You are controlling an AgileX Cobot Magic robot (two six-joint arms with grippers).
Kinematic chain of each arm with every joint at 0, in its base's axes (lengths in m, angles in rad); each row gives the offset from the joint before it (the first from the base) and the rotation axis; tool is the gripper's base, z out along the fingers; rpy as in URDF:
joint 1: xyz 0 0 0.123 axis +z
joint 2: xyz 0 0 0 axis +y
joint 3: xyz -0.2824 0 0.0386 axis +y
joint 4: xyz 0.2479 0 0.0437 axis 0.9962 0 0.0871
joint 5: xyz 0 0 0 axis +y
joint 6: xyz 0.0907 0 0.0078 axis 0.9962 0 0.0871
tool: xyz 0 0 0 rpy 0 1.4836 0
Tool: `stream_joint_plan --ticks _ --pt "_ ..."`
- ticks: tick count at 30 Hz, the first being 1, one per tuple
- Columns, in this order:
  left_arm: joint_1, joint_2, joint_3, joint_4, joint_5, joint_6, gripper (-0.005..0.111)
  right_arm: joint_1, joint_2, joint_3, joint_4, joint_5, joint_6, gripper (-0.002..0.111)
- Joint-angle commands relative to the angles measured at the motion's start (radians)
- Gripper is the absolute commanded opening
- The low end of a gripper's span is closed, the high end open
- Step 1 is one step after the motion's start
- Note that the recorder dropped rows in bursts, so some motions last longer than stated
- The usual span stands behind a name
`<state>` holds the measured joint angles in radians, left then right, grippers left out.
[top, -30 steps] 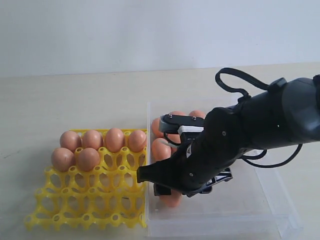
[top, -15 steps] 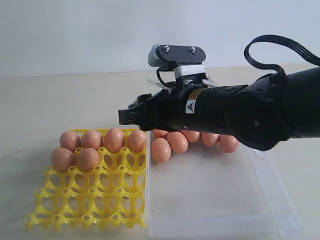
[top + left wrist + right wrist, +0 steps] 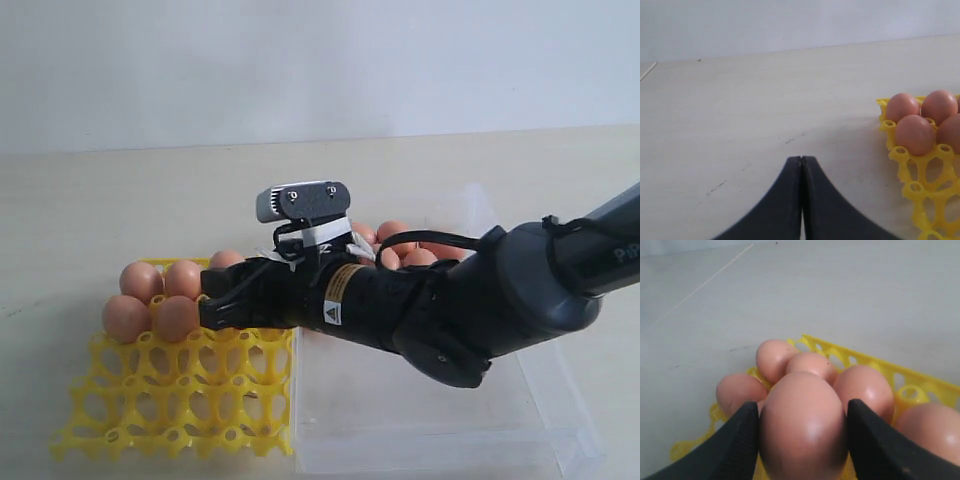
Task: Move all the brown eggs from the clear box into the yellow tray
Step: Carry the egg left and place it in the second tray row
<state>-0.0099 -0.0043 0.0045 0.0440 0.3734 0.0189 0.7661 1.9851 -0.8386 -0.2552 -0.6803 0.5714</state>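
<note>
Pale bare table [image 3: 120,210] runs under everything. Off to the left, the left claw [image 3: 801,162] is pinched shut on nothing, parked clear of the tray [image 3: 130,400] so it blocks no cup. Its eggs [image 3: 176,318] sit in the far rows, which leaves the near cups open to reach. Above the second row, the right claw [image 3: 222,308] clamps one egg [image 3: 802,430] by its sides (so the underside can seat, I judge). Rightward, the box [image 3: 540,400] holds more eggs at its far end.
</note>
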Motion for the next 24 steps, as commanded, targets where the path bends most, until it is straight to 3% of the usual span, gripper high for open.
stream_joint_plan --ticks 1,9,12,19,24 --pt "0.003 0.004 -0.005 0.003 -0.001 0.003 0.000 0.001 0.036 -0.028 -0.080 -0.023 0.108 0.000" --pt "0.003 0.004 -0.005 0.003 -0.001 0.003 0.000 0.001 0.073 -0.077 -0.094 0.005 0.119 0.002" --pt "0.003 0.004 -0.005 0.003 -0.001 0.003 0.000 0.001 0.082 -0.077 -0.096 0.029 0.149 0.014" --pt "0.003 0.004 -0.005 0.003 -0.001 0.003 0.000 0.001 0.088 -0.077 -0.094 0.020 0.173 0.061" --pt "0.003 0.004 -0.005 0.003 -0.001 0.003 0.000 0.001 0.050 -0.077 -0.098 0.030 0.173 0.064"
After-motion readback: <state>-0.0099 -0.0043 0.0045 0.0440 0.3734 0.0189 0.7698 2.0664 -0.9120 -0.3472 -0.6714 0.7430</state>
